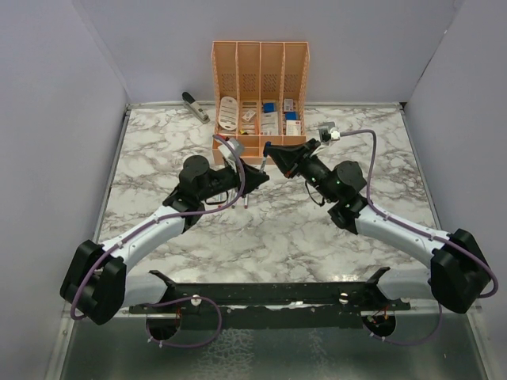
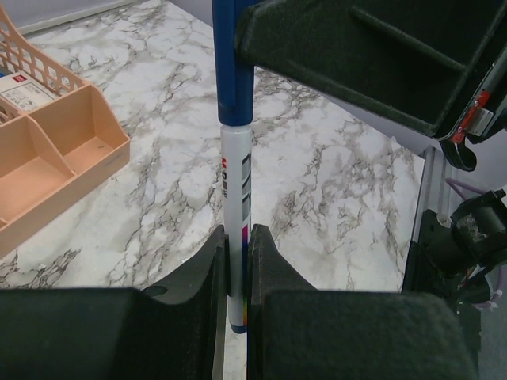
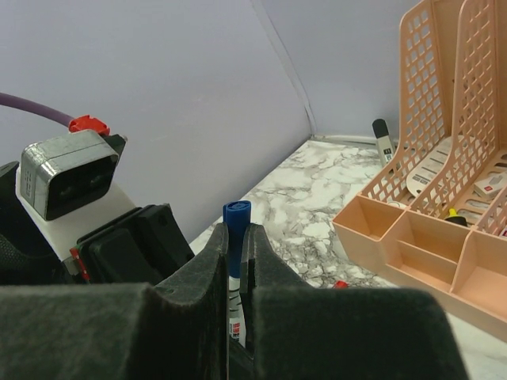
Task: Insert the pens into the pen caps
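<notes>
Between the left gripper's [image 2: 238,237] fingers there's a white pen [image 2: 235,174], clamped tight on the lower barrel, with the rest poking out past the fingertips. Further out along the barrel, the blue cap [image 2: 234,63] sits in line with the pen and right up against it. Meanwhile the right gripper [image 3: 236,237] is pinched on that cap, meeting the left one nose to nose over the marble table [image 1: 158,142]. Off to the left gripper's left is the orange organiser [image 2: 47,150], near but not touching.
</notes>
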Tool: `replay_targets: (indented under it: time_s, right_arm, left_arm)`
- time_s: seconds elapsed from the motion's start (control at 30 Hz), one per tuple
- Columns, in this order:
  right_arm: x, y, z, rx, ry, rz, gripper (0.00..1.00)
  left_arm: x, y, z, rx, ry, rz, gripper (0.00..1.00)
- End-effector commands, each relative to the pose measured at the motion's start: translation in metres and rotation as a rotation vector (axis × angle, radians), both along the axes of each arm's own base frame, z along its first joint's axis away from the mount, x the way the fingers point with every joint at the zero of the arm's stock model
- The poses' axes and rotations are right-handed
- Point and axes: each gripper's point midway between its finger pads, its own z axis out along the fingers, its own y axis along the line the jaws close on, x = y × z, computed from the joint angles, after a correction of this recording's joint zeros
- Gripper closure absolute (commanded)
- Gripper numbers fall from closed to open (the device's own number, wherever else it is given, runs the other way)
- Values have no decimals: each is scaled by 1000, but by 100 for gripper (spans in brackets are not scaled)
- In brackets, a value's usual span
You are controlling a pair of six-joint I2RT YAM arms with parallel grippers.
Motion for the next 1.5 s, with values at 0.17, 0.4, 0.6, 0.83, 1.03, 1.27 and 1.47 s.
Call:
replay_targets:
  time_s: [0.17,0.4,0.6,0.83,1.03,1.27,1.47]
  right_arm:
    - [-4,14,-12,-46,56,71,99]
    - [1,27,-37,-126,145,108,99]
    - [1,34,-61,-196,215,137,99]
    - [-4,41,-92,-278,305,185,99]
    - [-12,50,-122,-351,385,226,99]
    - [-18,58,-143,-410,440,259,99]
    - [-30,68,-157,-449,465,296,99]
  left_arm:
    - [8,6,45,-64,-129,35,100]
    - [15,12,73,-109,-185,48,100]
    - [27,20,106,-158,-255,86,100]
    - [35,25,123,-203,-289,118,100]
    - [37,28,133,-222,-313,130,100]
    - [44,39,146,-227,-352,177,100]
    - [52,45,148,-226,-358,213,100]
